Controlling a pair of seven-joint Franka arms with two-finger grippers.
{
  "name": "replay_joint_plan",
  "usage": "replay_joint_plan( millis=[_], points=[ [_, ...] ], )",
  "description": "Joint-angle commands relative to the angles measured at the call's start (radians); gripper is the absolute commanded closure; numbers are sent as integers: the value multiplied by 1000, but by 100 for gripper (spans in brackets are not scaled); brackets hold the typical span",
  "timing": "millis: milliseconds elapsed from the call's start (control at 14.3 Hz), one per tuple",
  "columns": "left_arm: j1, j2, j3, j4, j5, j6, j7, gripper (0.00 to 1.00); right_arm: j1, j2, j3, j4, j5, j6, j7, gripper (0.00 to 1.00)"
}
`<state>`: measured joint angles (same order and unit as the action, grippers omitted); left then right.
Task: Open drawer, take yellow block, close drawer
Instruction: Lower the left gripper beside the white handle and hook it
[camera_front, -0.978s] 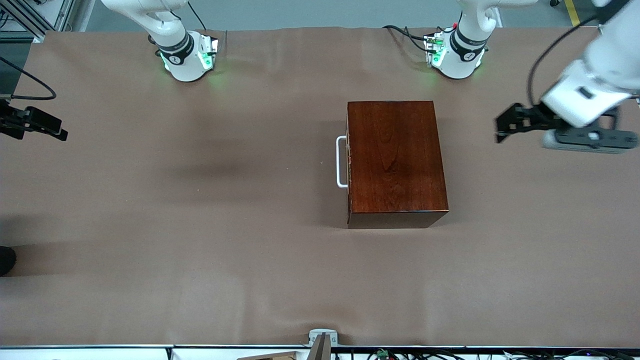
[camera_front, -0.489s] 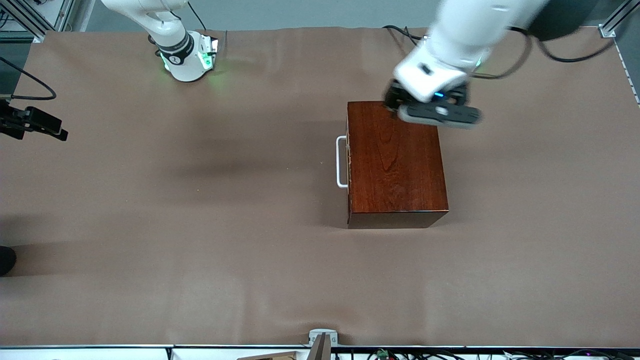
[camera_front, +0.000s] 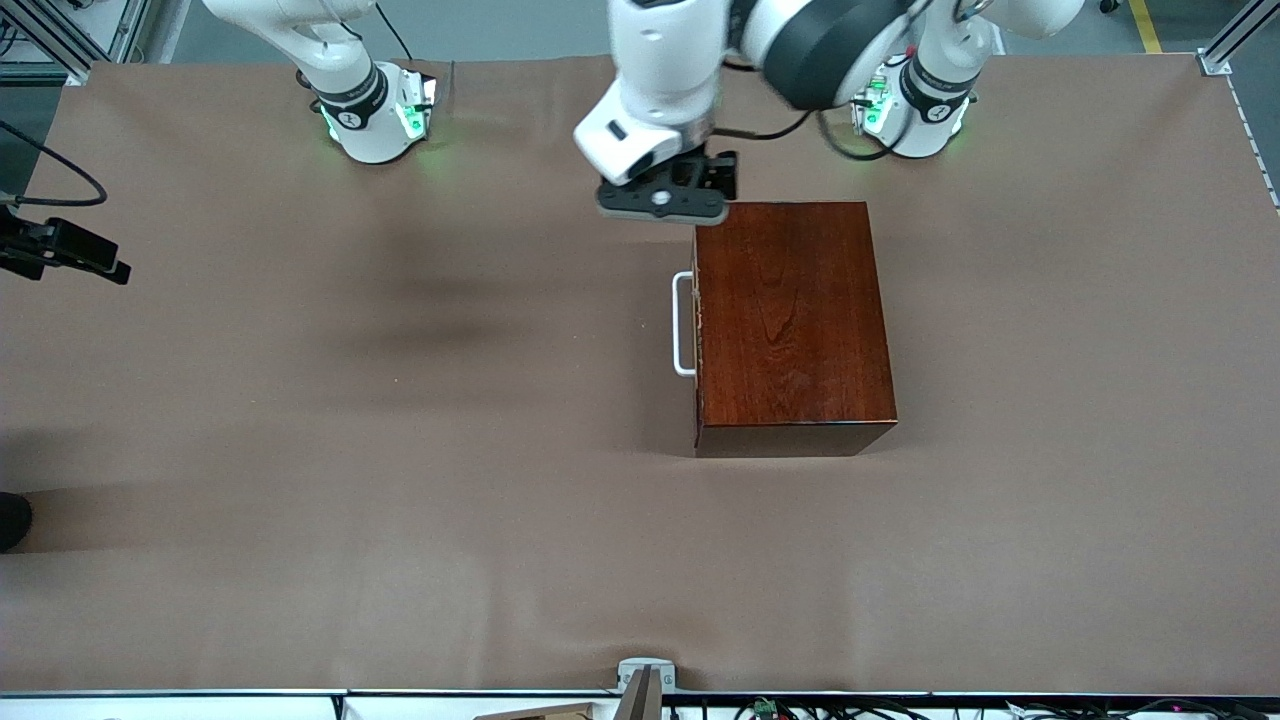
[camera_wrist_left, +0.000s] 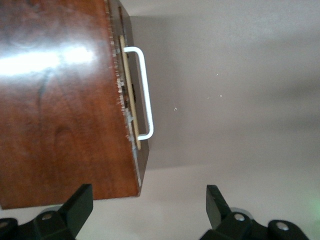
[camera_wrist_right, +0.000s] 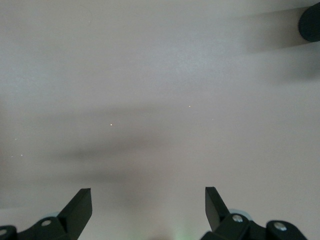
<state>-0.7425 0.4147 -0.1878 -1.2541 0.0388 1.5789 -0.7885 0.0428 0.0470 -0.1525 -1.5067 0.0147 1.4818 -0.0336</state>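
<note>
The reddish-brown wooden box (camera_front: 790, 320) stands in the middle of the table, also in the left wrist view (camera_wrist_left: 60, 110). Its drawer is shut; only the dark front (camera_wrist_left: 131, 107) and white bar handle (camera_front: 683, 323) (camera_wrist_left: 145, 95) show, facing the right arm's end. The yellow block is hidden. My left gripper (camera_front: 668, 205) (camera_wrist_left: 148, 200) is open and empty, up over the box's corner at the drawer-front side nearest the robot bases. My right gripper (camera_front: 75, 255) (camera_wrist_right: 148, 200) is open and empty, waiting over the table's edge at the right arm's end.
A dark round object (camera_front: 12, 520) (camera_wrist_right: 310, 22) sits at the table's edge at the right arm's end. A grey bracket (camera_front: 645, 675) is at the table edge nearest the front camera. The brown cloth (camera_front: 400, 450) is bare around the box.
My left arm has swung from the left arm's end of the table across the box's top to its drawer-front corner. The right arm and the box have not moved.
</note>
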Motion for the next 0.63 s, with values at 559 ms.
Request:
replay_joint_plan(
  millis=[559],
  points=[
    [-109, 248, 74, 47, 130, 122, -44, 0, -39, -7, 5, 36, -16, -63, 15, 0]
  ],
)
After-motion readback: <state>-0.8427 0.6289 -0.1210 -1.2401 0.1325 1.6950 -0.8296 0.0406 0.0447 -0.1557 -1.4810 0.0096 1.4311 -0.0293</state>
